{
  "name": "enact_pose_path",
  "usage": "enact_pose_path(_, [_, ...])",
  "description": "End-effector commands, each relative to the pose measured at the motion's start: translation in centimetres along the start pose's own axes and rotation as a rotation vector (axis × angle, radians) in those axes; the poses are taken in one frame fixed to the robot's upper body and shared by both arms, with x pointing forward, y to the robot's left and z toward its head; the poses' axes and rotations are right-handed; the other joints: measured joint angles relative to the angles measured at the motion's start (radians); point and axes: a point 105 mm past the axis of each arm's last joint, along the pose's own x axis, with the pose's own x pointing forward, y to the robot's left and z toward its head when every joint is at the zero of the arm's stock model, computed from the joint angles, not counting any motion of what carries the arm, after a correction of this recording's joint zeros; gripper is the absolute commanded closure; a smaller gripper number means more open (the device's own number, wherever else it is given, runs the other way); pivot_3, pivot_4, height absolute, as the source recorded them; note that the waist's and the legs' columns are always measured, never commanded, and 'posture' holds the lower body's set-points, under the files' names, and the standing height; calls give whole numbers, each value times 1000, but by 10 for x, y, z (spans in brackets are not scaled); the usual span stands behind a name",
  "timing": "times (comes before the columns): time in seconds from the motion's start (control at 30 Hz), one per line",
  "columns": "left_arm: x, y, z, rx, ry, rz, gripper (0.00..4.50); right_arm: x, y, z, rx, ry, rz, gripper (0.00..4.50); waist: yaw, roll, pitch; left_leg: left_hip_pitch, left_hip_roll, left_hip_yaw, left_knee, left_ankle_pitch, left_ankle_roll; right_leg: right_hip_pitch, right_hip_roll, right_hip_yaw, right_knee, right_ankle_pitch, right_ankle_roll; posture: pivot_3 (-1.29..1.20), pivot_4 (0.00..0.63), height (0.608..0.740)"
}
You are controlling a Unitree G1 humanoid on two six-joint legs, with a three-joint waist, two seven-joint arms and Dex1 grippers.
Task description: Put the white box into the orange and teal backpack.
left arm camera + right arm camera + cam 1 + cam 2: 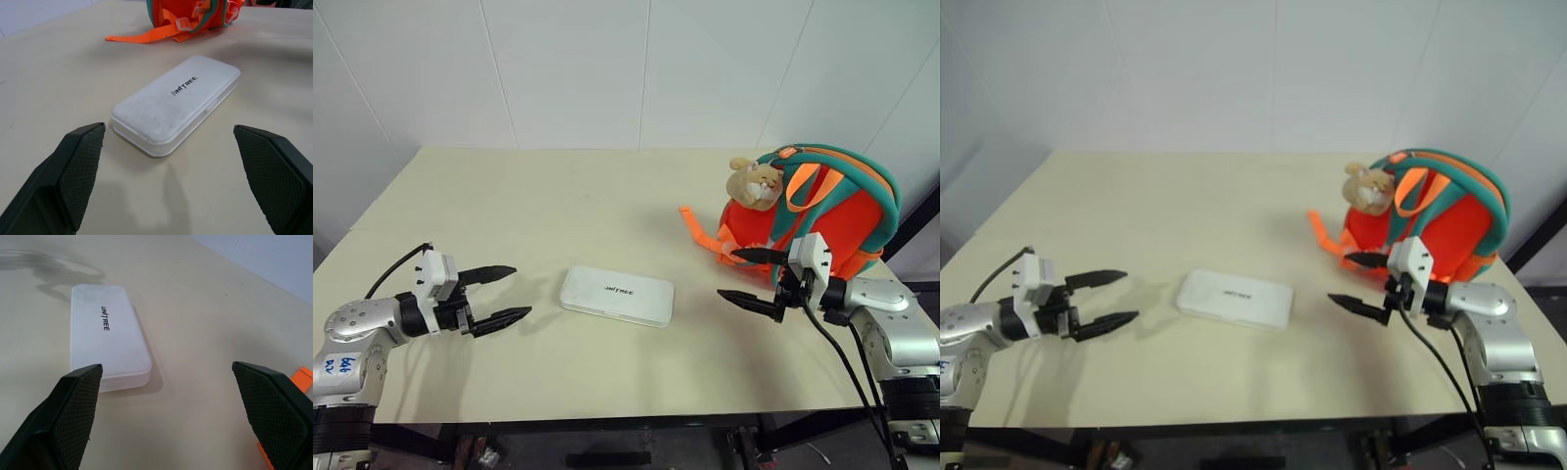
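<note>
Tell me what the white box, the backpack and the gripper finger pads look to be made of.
White box: likely hard plastic, matte and slightly speckled, with a moulded seam around its side and printed dark lettering.
Orange and teal backpack: woven fabric with webbing straps; its attached toy looks plush.
Left gripper finger pads: black, diamond-textured, probably rubber or textured plastic.

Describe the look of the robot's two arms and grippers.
Both arms are silver-grey metal with black joints. The left gripper and right gripper each have two black pointed fingers with cross-hatched pads, and a white block on the wrist. A black cable runs along each arm. The left arm bears blue handwriting.
</note>
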Motion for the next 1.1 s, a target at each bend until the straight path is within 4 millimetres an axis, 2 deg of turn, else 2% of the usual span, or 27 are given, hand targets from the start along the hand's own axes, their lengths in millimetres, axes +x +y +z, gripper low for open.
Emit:
enact_pose_path(0.03, [0, -2, 9, 25, -20, -15, 0, 0, -1, 13, -38, -30, 6, 24, 0, 0, 0, 0, 0, 0, 0, 0, 0, 0, 0, 0, 0, 0, 0, 0, 150, 740])
enact_pose_path(0.27, [-2, -3, 3, 26, 6, -26, 0, 4, 3, 12, -20, -38, 32, 24, 0, 0, 0, 0, 0, 0, 0, 0, 0, 0, 0, 0, 0, 0, 0, 0, 150, 740])
enact_pose_path(0.3, [-4, -1, 3, 32, 2, -24, 298, 6, 6, 12, -6, -51, 39, 306, 0, 0, 0, 0, 0, 0, 0, 0, 0, 0, 0, 0, 0, 0, 0, 0, 150, 740])
enact_pose_path(0.37, [-7, 2, 5, 39, -5, -13, 568, 10, 11, 10, 1, -57, 55, 603, -1, 0, 0, 0, 0, 0, 0, 0, 0, 0, 0, 0, 0, 0, 0, 0, 150, 740])
enact_pose_path(0.47, [-13, 11, 1, 45, 0, 29, 1487, 20, 18, 6, -20, -62, 57, 1619, -1, 0, 0, 0, 0, 0, 0, 0, 0, 0, 0, 0, 0, 0, 0, 0, 150, 740])
enact_pose_path(0.57, [-13, 15, -13, 74, 58, 43, 2428, 27, 20, -1, -32, -48, 44, 2652, -1, 0, 0, 0, 0, 0, 1, 0, 0, 0, 0, 0, 0, 0, 0, 0, 150, 740])
enact_pose_path(0.67, [-4, 22, -23, 74, 79, 61, 3323, 32, 20, -12, -16, -8, 30, 3624, 3, 0, 0, 0, 0, 0, 1, 0, 0, 0, 0, 0, 0, 0, 0, 0, 150, 740])
enact_pose_path(0.73, [10, 27, -28, 66, 81, 66, 3993, 36, 25, -22, -4, 40, 65, 4365, 7, 0, 0, 0, 0, 0, 1, 0, 0, 0, 0, 0, 0, 0, 0, 0, 150, 740])
enact_pose_path(0.77, [19, 28, -30, 33, 61, 56, 4365, 37, 26, -26, -16, 59, 63, 4500, 8, 0, 0, 0, 0, 0, 1, 0, 0, 0, 0, 0, 0, 0, 0, 0, 150, 740])
enact_pose_path(0.8, [28, 29, -31, 26, 52, 51, 4441, 39, 25, -30, -17, 66, 52, 4500, 10, 0, 0, 0, 0, 0, 2, 0, 0, 0, 0, 0, 0, 0, 0, 0, 150, 740])
enact_pose_path(1.1, [86, 45, -47, 10, 70, 122, 4441, 47, 22, -60, 31, 154, -56, 4500, 0, -1, 0, 0, 0, -1, 3, 0, 0, 0, 1, 0, 2, 1, 2, 0, 150, 740])
